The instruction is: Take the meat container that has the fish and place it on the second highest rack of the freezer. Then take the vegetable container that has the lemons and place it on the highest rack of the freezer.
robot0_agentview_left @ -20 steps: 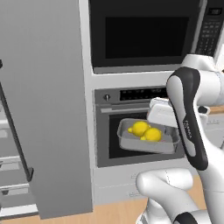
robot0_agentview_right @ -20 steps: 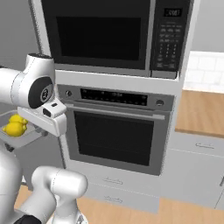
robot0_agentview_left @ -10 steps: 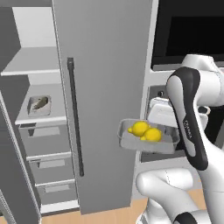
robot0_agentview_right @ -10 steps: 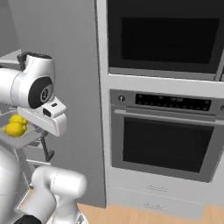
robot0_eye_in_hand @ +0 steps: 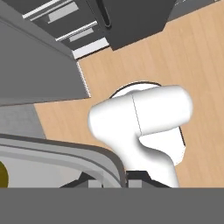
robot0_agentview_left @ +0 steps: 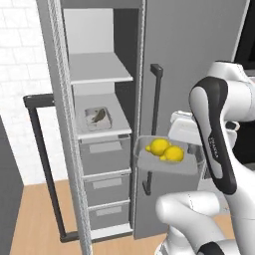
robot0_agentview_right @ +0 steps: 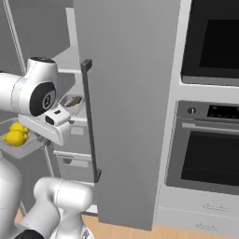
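The vegetable container point(robot0_agentview_left: 164, 162), a shallow grey tray holding two lemons point(robot0_agentview_left: 166, 150), hangs level in front of the open freezer point(robot0_agentview_left: 104, 154). My gripper point(robot0_agentview_left: 195, 158) is shut on the tray's right rim. In the hand view the tray's rim point(robot0_eye_in_hand: 65, 151) runs across my gripper point(robot0_eye_in_hand: 116, 180). From the right, the tray point(robot0_agentview_right: 21, 145) and lemons point(robot0_agentview_right: 15, 135) sit left of my hand. The meat container point(robot0_agentview_left: 97, 118) with the fish point(robot0_agentview_left: 99, 116) lies on the second highest rack point(robot0_agentview_left: 119, 130). The highest rack point(robot0_agentview_left: 99, 67) above it is bare.
Grey drawers point(robot0_agentview_left: 104, 154) stack below the racks. The open freezer door's black bar handle point(robot0_agentview_left: 46, 164) stands at the left. A closed tall grey door point(robot0_agentview_right: 130, 107) with a black handle point(robot0_agentview_right: 89, 116) is right of the opening, and a wall oven point(robot0_agentview_right: 205, 154) beyond it.
The whole view has swung from the wall oven to the open freezer, so the base has moved. The lemon tray stays in my shut gripper, held the same way.
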You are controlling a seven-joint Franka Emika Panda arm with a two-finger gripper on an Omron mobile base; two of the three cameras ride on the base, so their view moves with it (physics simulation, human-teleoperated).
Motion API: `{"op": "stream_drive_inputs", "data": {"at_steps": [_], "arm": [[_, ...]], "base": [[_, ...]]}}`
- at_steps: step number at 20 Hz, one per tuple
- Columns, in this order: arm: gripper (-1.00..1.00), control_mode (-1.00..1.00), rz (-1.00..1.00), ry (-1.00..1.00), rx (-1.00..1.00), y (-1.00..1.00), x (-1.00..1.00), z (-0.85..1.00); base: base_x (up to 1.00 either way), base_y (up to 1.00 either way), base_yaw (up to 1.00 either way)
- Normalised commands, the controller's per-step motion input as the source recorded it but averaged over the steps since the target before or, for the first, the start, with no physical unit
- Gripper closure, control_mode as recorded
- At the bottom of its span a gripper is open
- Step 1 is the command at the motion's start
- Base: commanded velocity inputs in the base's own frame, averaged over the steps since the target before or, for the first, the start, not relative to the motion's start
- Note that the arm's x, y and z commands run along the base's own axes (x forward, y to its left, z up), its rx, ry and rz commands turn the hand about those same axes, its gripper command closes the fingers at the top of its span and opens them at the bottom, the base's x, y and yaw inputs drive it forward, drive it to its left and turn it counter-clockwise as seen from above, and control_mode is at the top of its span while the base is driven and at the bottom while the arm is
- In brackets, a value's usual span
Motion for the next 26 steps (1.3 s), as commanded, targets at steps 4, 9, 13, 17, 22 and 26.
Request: {"op": "stream_drive_inputs", "data": {"at_steps": [4,9,13,17,22,26], "arm": [[1.00,1.00,0.00,0.00,0.00,0.00,0.00,0.00],[1.00,1.00,0.00,0.00,0.00,0.00,0.00,0.00],[1.00,1.00,0.00,0.00,0.00,0.00,0.00,0.00],[1.00,-1.00,0.03,0.00,0.01,0.05,0.00,0.00],[1.00,-1.00,-0.12,-0.14,0.05,0.09,-0.37,0.23],[1.00,-1.00,-0.60,-0.16,0.02,0.14,-0.01,0.34]], "base": [[0.58,0.49,-0.04],[0.79,0.02,0.05],[0.69,0.24,0.16],[0.24,0.23,0.13],[0.00,0.00,0.00],[0.00,0.00,0.00]]}}
